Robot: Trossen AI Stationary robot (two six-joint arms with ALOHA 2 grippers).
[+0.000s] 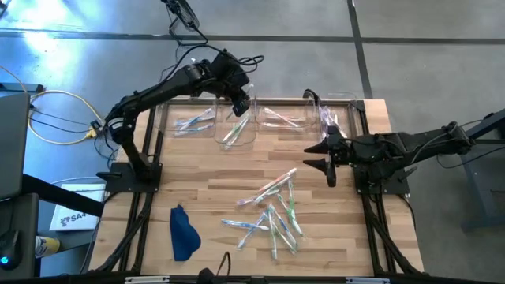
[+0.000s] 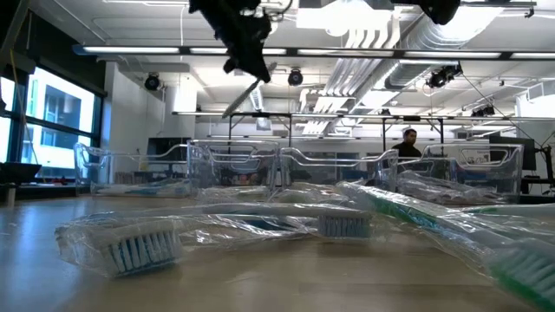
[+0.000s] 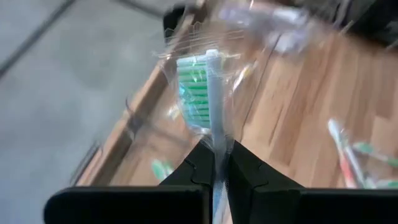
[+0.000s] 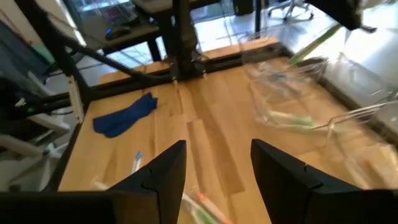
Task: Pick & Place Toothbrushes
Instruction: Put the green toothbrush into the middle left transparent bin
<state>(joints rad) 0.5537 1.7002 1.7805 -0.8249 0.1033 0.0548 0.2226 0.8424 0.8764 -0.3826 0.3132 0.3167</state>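
One green toothbrush [image 3: 208, 93] is clamped in the shut left gripper [image 1: 239, 105] above the bins [image 1: 237, 126]. Loose toothbrushes [image 1: 272, 213] are scattered in front of the bins. The right gripper [image 1: 323, 155], jaws apart and empty, is held near the bins' right end.

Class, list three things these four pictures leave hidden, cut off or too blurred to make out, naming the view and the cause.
1. Left wrist view: the green toothbrush handle's lower end is cut off by the picture's bottom edge.
2. Low view: the near toothbrushes are blurred and cut off by the picture's edges, so no count is possible.
3. Right wrist view: the bins are smeared; their contents cannot be counted.
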